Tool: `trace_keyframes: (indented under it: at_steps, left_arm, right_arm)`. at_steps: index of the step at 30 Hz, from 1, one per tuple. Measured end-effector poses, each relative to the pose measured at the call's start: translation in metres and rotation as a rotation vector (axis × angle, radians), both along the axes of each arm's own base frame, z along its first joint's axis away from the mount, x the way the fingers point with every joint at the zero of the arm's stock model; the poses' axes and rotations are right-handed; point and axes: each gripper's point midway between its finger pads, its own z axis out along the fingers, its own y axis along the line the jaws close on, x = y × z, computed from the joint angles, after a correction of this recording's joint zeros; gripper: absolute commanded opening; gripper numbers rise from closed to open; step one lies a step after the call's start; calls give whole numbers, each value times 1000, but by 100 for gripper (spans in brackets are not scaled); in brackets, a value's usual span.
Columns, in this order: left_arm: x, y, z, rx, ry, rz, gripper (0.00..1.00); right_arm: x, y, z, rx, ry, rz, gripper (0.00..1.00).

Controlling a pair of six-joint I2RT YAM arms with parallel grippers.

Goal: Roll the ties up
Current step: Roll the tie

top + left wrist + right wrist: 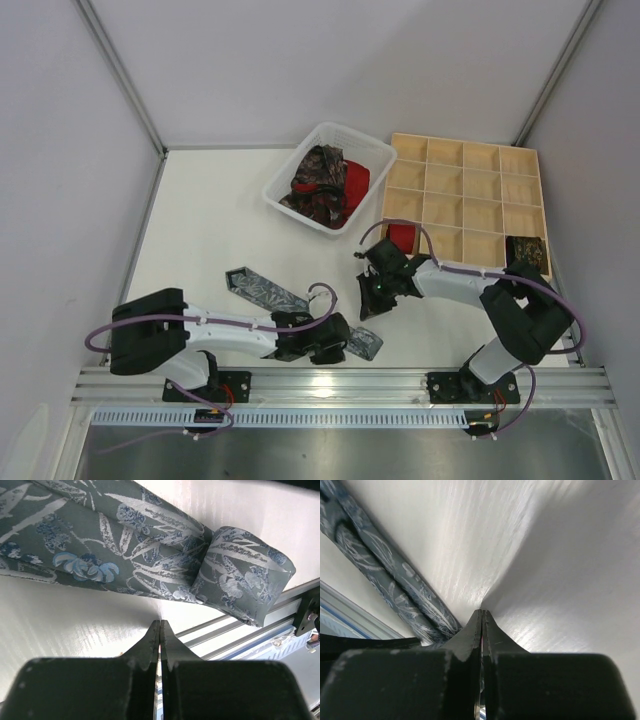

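Observation:
A grey patterned tie (pixel 262 291) lies diagonally on the white table near the front rail. In the left wrist view the tie (pixel 105 545) has its end curled into a short loose roll (pixel 245 577). My left gripper (pixel 345 347) (pixel 160 623) is shut and empty, its tips just short of the tie's edge. My right gripper (pixel 367 306) (pixel 481 612) is shut on nothing, tips down at the table beside the tie (pixel 385 575). More ties, maroon paisley (pixel 318 180) and red (pixel 355 182), lie in the white basket (pixel 375 150).
A wooden grid tray (pixel 465 170) stands at the back right, with a red roll (pixel 403 237) and a dark roll (pixel 525 250) in its near compartments. The metal rail (pixel 340 385) runs along the front edge, close in front of the tie's curled end.

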Motion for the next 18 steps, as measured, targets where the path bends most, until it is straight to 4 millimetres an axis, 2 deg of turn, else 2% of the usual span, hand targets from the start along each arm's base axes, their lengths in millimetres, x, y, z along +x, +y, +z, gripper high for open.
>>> trace_keyframes:
  at_steps: [8,10,14,18]
  left_arm:
    - [7,-15,-1,-28,-3,12,0]
    - [8,-15,0,-32,-3,12,1]
    - [7,-14,0,-35,-3,13,1]
    - [4,-6,1,-28,-6,12,0]
  right_arm:
    - [-38,24,-3,41,26,115,0]
    - [-42,28,-3,48,24,130,0]
    - [-35,25,-3,38,18,108,0]
    - [-15,13,2,-1,2,49,3]
